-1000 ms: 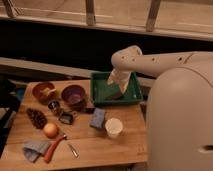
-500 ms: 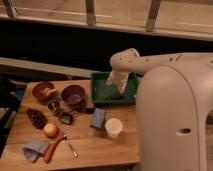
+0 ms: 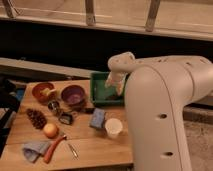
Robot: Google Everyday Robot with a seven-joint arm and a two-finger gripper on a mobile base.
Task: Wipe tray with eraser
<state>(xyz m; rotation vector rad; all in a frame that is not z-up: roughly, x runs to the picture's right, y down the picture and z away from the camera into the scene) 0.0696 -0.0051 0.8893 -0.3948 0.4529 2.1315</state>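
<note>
The green tray sits at the back right of the wooden table, with its right part hidden behind my arm. My gripper hangs down from the white arm and is low over the inside of the tray, toward its right half. The eraser does not show; it may be hidden under the gripper.
Left of the tray are a purple bowl and an orange-brown bowl. In front are a blue-grey sponge, a white cup, a black-framed square thing, a pine cone, an orange fruit, a red-handled tool and a blue cloth.
My white body and arm have moved left and now cover more of the tray's right side and the table. The gripper has come down lower over the tray.
</note>
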